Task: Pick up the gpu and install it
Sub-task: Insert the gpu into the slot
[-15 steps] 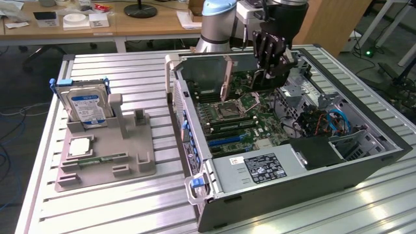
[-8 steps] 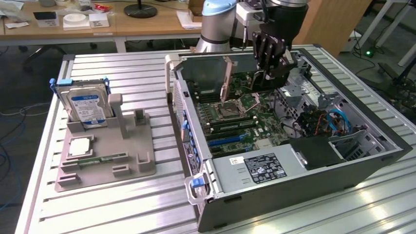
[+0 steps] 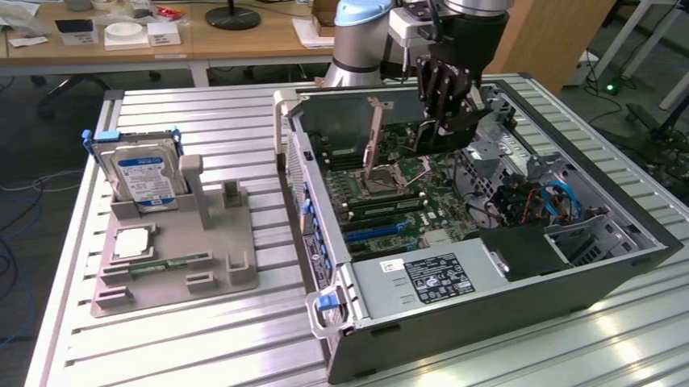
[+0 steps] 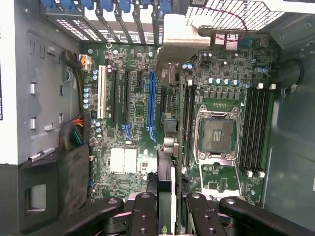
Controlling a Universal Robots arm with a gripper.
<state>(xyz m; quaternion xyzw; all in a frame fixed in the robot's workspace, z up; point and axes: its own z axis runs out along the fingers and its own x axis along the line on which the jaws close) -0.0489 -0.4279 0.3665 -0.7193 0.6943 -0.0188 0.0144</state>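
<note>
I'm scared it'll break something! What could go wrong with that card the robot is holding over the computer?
1. The gpu, pinched edge-on in the tool, might miss the blue slot and scrape small parts on the motherboard.
2. Its silvery metal end could catch on the case on the way down.

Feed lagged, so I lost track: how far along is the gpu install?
Done: the gpu is picked up, clamped between the fingers. In hand: it hangs over the motherboard inside the open case. Left: it is not yet seated in a slot.
</note>
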